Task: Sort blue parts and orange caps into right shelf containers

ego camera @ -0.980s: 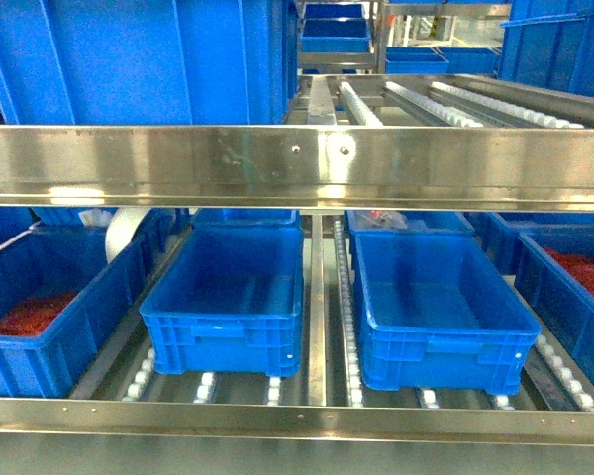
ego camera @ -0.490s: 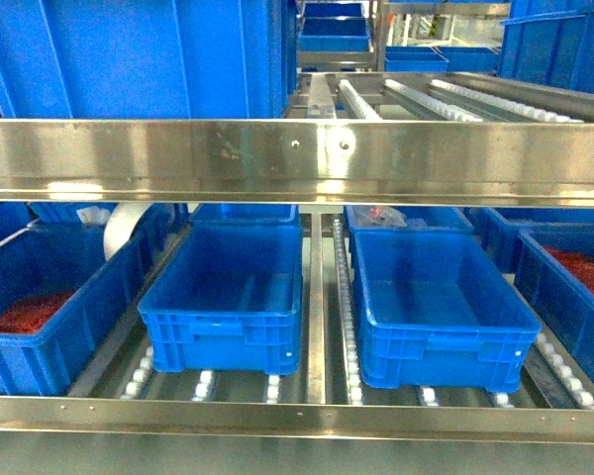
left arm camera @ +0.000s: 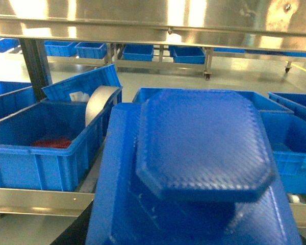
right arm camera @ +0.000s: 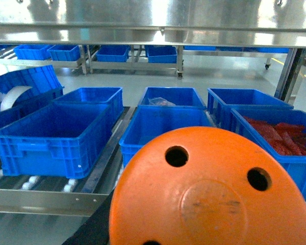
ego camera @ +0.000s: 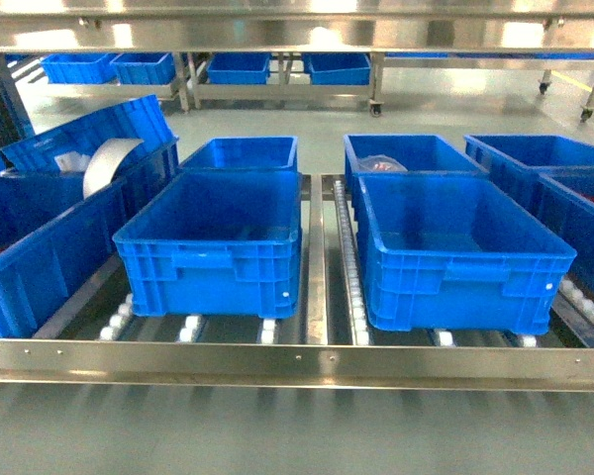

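Observation:
A large blue part [left arm camera: 204, 148], flat with cut corners and a textured face, fills the left wrist view and hides my left gripper's fingers; it hangs before the shelf, held up. A round orange cap [right arm camera: 214, 194] with three holes fills the lower right wrist view the same way and hides my right gripper. Blue shelf containers stand on the rollers: an empty one at centre right [ego camera: 455, 247] and one at far right [right arm camera: 275, 153] that holds orange-red pieces [right arm camera: 280, 135]. Neither gripper shows in the head view.
Another empty blue crate [ego camera: 213, 237] stands at centre left. The left crate [left arm camera: 35, 153] holds red pieces [left arm camera: 53, 143], and behind it a tilted crate holds a white roll [ego camera: 109, 163]. Steel rails [ego camera: 297, 361] run along the shelf front and overhead [right arm camera: 153, 25].
The head view has shifted: the upper steel rail that crossed the middle now sits at the top edge, and the crates are seen more from the front. The crates themselves have not moved.

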You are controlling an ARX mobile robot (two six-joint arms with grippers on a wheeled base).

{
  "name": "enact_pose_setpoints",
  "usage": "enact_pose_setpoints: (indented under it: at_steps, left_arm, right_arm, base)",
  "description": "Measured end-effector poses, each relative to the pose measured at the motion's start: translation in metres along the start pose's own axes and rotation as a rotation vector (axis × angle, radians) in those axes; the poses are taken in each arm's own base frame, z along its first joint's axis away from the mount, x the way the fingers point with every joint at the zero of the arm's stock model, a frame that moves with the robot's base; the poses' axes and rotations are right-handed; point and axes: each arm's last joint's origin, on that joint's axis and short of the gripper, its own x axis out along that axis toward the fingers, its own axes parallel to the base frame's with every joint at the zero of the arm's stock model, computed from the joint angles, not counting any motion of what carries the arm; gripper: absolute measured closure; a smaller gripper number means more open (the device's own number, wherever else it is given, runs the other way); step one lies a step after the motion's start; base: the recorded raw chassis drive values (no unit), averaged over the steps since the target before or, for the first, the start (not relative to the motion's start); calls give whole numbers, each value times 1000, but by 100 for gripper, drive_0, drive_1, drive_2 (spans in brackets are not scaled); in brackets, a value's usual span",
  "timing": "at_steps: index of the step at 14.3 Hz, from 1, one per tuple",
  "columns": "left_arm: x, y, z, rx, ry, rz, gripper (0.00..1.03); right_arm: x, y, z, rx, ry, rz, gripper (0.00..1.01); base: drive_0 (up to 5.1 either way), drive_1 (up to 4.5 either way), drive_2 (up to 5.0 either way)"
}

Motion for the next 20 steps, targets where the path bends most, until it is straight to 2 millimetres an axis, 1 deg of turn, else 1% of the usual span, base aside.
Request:
enact_pose_setpoints:
  at_steps: [20]
  left_arm:
    - [0,0,0,-1,0,0,61]
  right_arm:
    - [0,0,0,-1,0,0,57]
  base:
    - [0,0,0]
